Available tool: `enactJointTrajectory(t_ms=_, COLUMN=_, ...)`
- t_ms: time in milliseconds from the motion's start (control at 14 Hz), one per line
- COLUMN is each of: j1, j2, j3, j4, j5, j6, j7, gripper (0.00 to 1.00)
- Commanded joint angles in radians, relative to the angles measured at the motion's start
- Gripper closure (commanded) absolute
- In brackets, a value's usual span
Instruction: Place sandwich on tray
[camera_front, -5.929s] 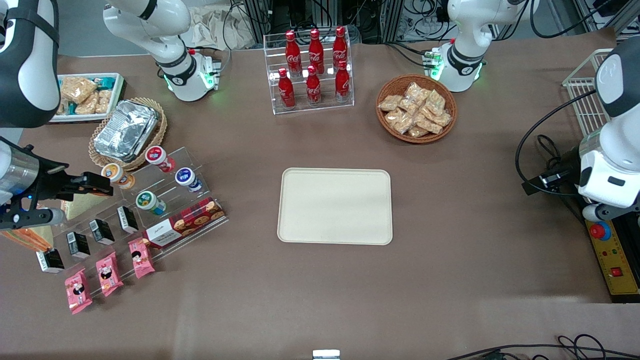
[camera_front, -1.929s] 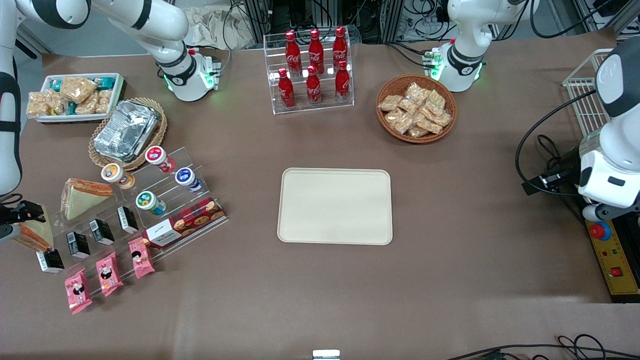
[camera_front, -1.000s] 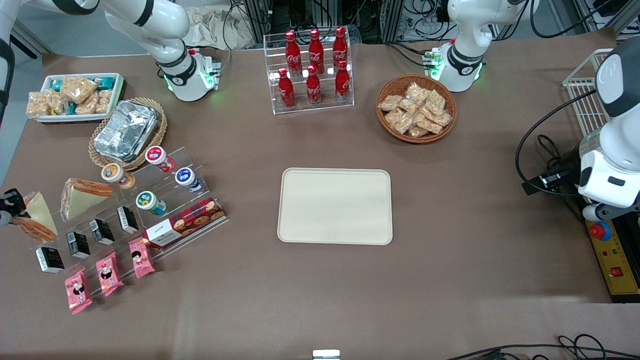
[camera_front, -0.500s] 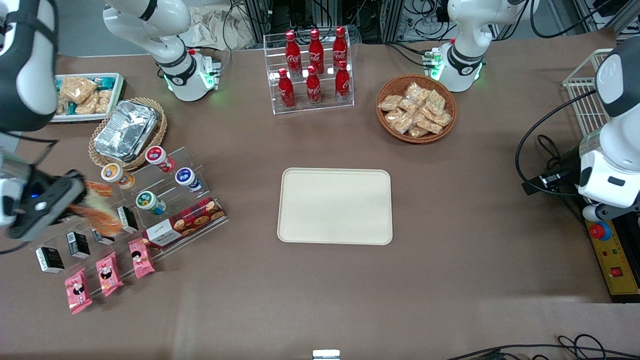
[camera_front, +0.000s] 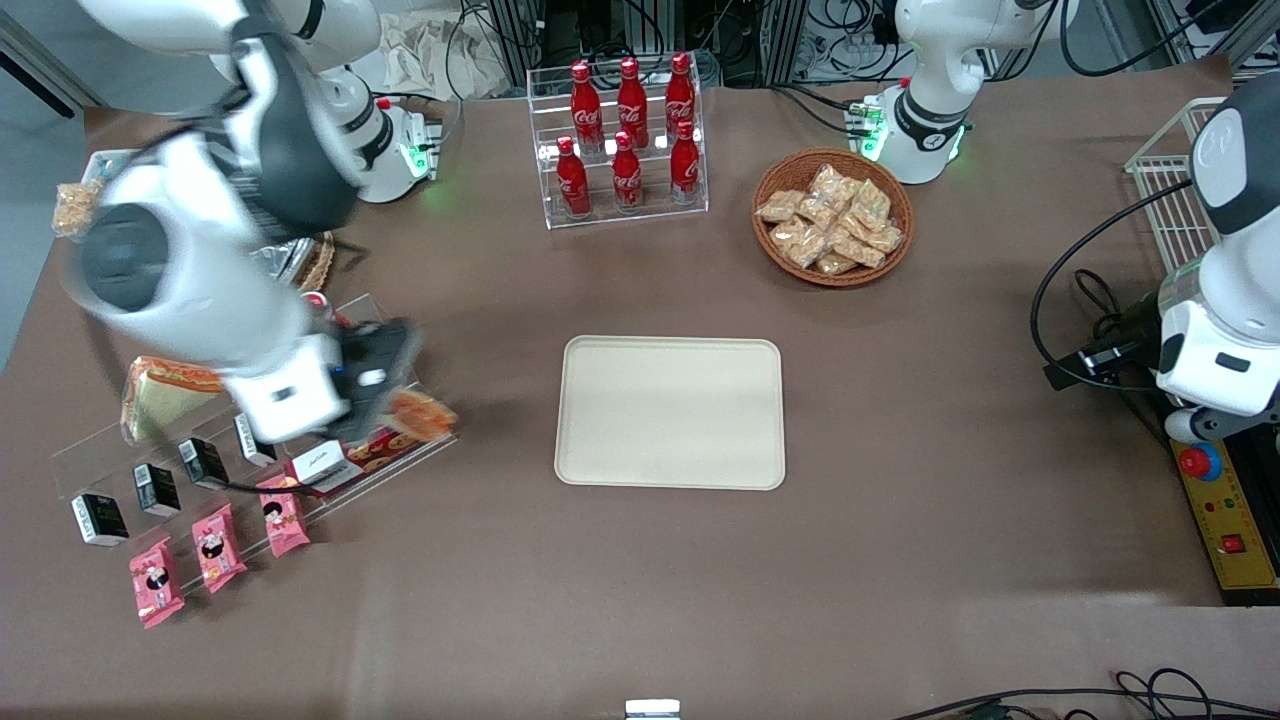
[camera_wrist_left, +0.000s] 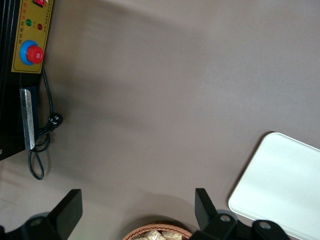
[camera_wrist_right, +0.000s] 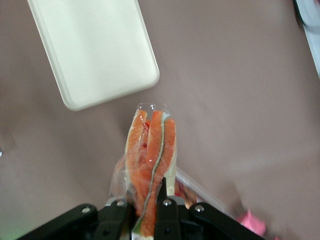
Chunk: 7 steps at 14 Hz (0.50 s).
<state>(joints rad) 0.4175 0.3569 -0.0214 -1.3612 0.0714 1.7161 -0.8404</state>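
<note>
Mid-transfer. We see the tool (camera_wrist_right: 142, 210) clenched on the wrapped sandwich (camera_wrist_right: 150, 160), carried in the air above the acrylic snack rack (camera_front: 250, 440), toward the middle of the surface (camera_front: 640, 600). The grasp and lift are done. We judge that the carry to the bare tray (camera_front: 670, 412), the lowering and the release remain.

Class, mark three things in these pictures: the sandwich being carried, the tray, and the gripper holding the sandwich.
sandwich (camera_wrist_right: 150, 165): right wrist view, on its orange filling edge.
tray (camera_front: 670, 412): front view, on its bare flat middle.
gripper (camera_wrist_right: 141, 209): right wrist view, midway between the fingertips, shut on the sandwich, above the table short of the tray.
</note>
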Motion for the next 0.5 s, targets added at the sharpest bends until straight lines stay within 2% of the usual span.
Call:
enactJointTrajectory(t_ms=0, j1=0.091, j2=0.069, j3=-0.011, j4=0.013, j5=0.024, j6=0.100, j7=0.017, gripper=0.86)
enactJointTrajectory(t_ms=429, j1=0.252, j2=0.264, j3=-0.017, j4=0.005, j5=-0.002, j6=0.380, j7=0.024, gripper=0.86)
